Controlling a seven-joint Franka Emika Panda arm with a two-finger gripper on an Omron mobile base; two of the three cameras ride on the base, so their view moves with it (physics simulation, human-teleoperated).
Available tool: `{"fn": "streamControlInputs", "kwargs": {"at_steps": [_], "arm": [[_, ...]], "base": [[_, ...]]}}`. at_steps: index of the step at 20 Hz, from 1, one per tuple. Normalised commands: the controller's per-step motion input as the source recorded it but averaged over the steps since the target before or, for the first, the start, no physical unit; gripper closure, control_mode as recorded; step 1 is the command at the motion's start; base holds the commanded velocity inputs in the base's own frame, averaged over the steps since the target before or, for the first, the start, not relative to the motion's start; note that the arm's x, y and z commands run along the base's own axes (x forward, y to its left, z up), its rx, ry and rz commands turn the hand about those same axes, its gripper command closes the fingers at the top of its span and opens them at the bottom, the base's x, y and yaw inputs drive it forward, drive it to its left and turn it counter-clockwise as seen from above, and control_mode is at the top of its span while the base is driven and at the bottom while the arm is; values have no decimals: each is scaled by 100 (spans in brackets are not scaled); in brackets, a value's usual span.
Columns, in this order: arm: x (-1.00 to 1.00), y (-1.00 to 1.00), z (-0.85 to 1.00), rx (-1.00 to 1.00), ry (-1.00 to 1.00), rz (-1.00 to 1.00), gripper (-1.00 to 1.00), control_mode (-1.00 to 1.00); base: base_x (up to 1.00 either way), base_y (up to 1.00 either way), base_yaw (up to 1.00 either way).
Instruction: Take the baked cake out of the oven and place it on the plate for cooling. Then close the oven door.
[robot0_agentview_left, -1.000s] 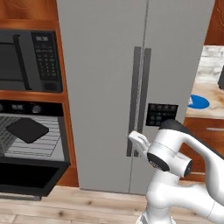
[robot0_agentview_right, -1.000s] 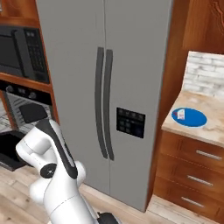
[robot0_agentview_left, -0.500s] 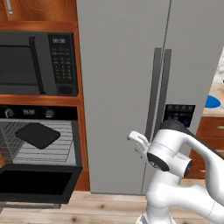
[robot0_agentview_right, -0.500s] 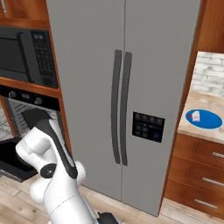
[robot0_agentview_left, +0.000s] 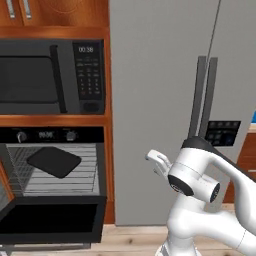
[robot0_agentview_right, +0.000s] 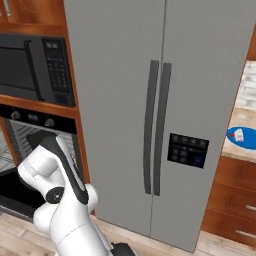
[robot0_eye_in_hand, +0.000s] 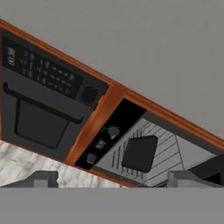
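**Operator:** Report step.

**Arm:** Closing the oven door. My gripper is spread wide, holding nothing. The cake rests on the plate, well right of the oven. Next: reach under the lowered door, push up.

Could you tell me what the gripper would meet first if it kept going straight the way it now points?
Probably the oven: the hand view centres near its control strip and open cavity with the dark tray. The gripper is open; depth is unclear.
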Motion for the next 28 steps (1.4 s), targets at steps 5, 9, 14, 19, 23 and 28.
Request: {"fn": "streamControlInputs", "kwargs": {"at_steps": [5,9,14,19,23,28], "arm": [[0,0,0,0,0,0,-100,100],[0,0,0,0,0,0,-100,100],[0,0,0,0,0,0,-100,100],[4,6,3,-3,3,-1,-100,-100],[6,26,13,-9,25,0,-100,-100],[-15,11,14,0,38,0,-100,-100]], "base": [[42,45,-17],[31,38,-13],[26,30,-10],[19,22,-6],[0,0,0],[0,0,0]]}}
